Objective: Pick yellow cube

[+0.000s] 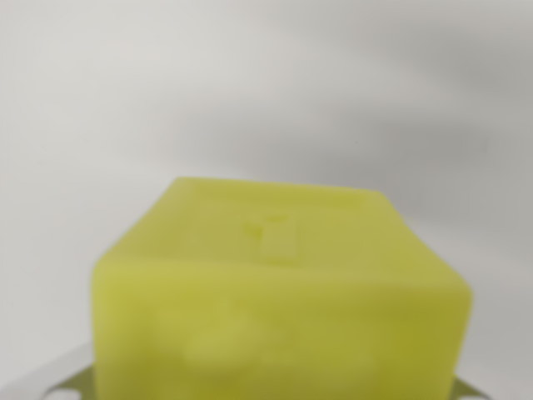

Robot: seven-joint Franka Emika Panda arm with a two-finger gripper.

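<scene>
The yellow cube (279,292) fills the lower half of my wrist view, super close to the camera and out of focus. I'm looking at its top face and the near side, with a little raised or pressed mark in the middle of the top, can't make out what it is. Edges look rounded and the surface matte, so my guess is foam or soft plastic: light, a bit squishy, not slippery and not something I'd worry about breaking.

At the bottom corners there are two bits of shiny metal poking out, one on the wrist view's left (58,379) and one on the wrist view's right (475,390). Those are probably parts of my gripper, sitting either side of the block. Honestly I can't tell whether the fingers are pressing on it or just near it, the contact is hidden behind the cube and below the frame. So open or closed, no idea from this.

Behind it is just a plain pale surface (166,100) with a soft grey shadow across the upper right.

If I'm gripping, I'd take it on the two flat opposite sides, around mid height, squeezing gently so it doesn't deform or pop out.
</scene>
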